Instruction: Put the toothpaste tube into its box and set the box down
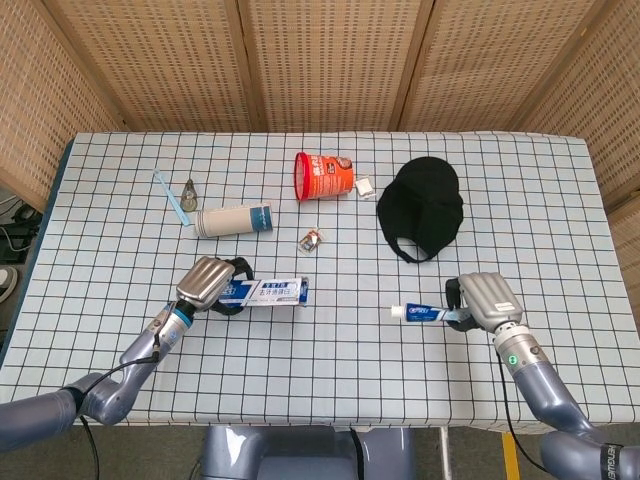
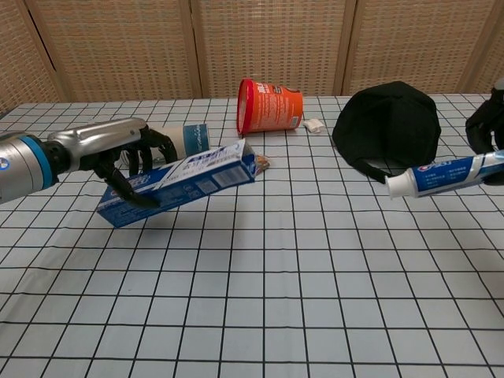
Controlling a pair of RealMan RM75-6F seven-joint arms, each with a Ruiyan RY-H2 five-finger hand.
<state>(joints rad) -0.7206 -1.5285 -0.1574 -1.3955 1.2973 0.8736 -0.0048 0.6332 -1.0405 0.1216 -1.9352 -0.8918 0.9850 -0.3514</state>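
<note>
Step in hand: both parts are lifted, insertion not yet begun.

Left hand (image 2: 118,153) has its fingers (image 2: 126,189) wrapped around one end of the toothpaste box (image 2: 181,181). The box is clear of the tabletop (image 2: 260,299) and tilted, its free end raised and pointing toward the other hand. Whether that end's flap is open cannot be told.

Right hand (image 1: 480,298) holds the toothpaste tube (image 2: 445,176) by its tail, fingers closed on it; the white cap (image 2: 396,186) juts out beyond the fingers toward the box. Tube off the tabletop, slightly tilted.

Tube and box well apart, with bare checkered cloth between.

Next move, as judged: bring the two together, line the cap up with the box's free end, level the axes so the tube slides in rather than catching the rim.
</note>
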